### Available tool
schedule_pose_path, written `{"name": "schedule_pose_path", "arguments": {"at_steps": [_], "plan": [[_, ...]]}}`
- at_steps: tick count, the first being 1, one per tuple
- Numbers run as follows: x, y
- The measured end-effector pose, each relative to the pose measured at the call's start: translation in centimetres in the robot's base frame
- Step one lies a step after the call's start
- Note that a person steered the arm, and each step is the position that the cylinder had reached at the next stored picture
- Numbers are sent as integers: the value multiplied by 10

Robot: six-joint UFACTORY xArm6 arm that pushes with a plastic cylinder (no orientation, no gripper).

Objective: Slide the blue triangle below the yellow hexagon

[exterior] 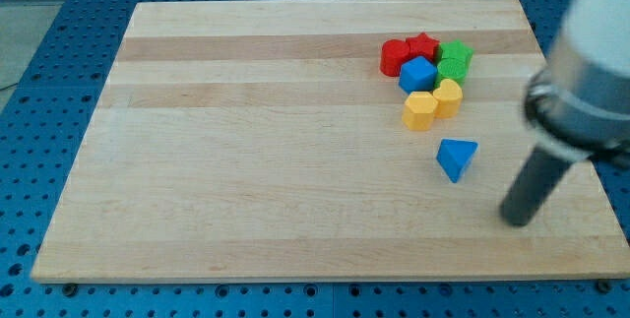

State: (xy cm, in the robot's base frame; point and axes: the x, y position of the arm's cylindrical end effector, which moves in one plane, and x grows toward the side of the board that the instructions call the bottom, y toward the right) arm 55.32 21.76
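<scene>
So, heads up: the top of the arm is getting cut off by the frame's upper right corner and it's blurring out, so you're only seeing a white blob and a grey collar up there. There's no gripper on this rig to open or close, just the dark rod, and my tip point(515, 220) is sitting on the wooden board point(246, 160) in the lower right, touching nothing.

The blue triangle point(456, 158) is lying right of centre, apart from everything, with my tip off to its lower right, near but not in contact. The yellow hexagon point(420, 109) is sitting just up and left of the triangle, so the triangle is already sort of below it, only shifted to the right.

The rest is crowding together above the hexagon in the upper right. A yellow heart point(448, 96) is pressing against the hexagon's right side, a blue cube point(417, 75) is wedging in above them, and a red block point(396, 57), hard to make out the shape, is sitting next to a red star point(423, 45). Two green blocks point(454, 60) are bunching on the cluster's right, shapes too mushy to call.
</scene>
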Motion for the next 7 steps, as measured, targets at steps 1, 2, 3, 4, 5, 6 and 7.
{"name": "schedule_pose_path", "arguments": {"at_steps": [1,2,3,4,5,6,7], "plan": [[-41,20],[-49,-6],[-49,-35],[-49,-35],[-47,-45],[-16,-92],[-14,-110]]}}
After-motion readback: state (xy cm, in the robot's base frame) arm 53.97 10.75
